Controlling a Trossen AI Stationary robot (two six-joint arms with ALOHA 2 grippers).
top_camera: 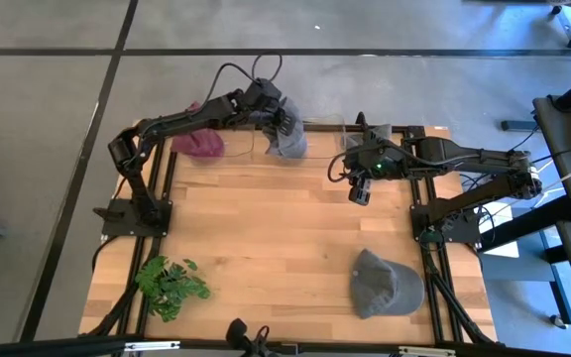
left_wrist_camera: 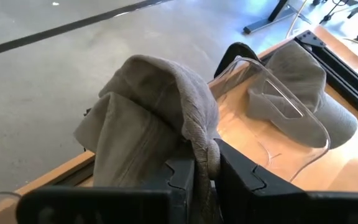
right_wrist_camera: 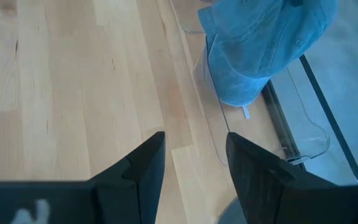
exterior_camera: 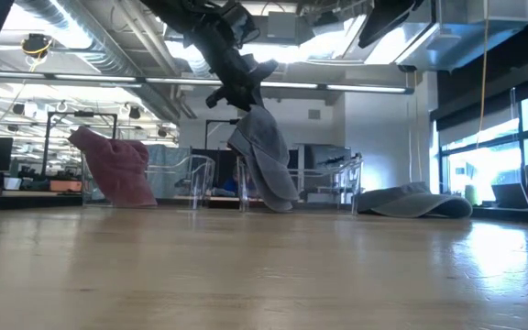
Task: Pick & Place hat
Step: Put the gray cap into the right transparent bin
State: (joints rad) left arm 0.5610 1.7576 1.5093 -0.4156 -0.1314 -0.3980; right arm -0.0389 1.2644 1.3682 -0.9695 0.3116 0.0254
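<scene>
My left gripper [top_camera: 274,111] is at the table's far edge, shut on a grey-blue hat [top_camera: 288,139], which hangs beside a clear stand [left_wrist_camera: 278,106]. The hat also shows in the low view [exterior_camera: 264,156]. A maroon hat [top_camera: 198,142] sits draped over another stand to its left. A grey hat [top_camera: 373,135] lies flat at the far edge under my right arm. Another grey hat [top_camera: 386,283] lies on the table near the right front. My right gripper [top_camera: 359,191] is open and empty above the table, right of the held hat. My left gripper pinches a bunched fold of the hat's cloth [left_wrist_camera: 205,149] between its two fingers [left_wrist_camera: 235,171]. In the low view the fingers slant down from above. The hat hangs slack below them. I cannot tell whether its lower end [exterior_camera: 280,203] rests on the stand.
A green plant [top_camera: 171,286] lies at the near left corner. Clear stands [exterior_camera: 195,183] line the far edge. Black frame rails [top_camera: 434,248] run along the table's left and right sides. Bare wood [top_camera: 266,228] fills the middle.
</scene>
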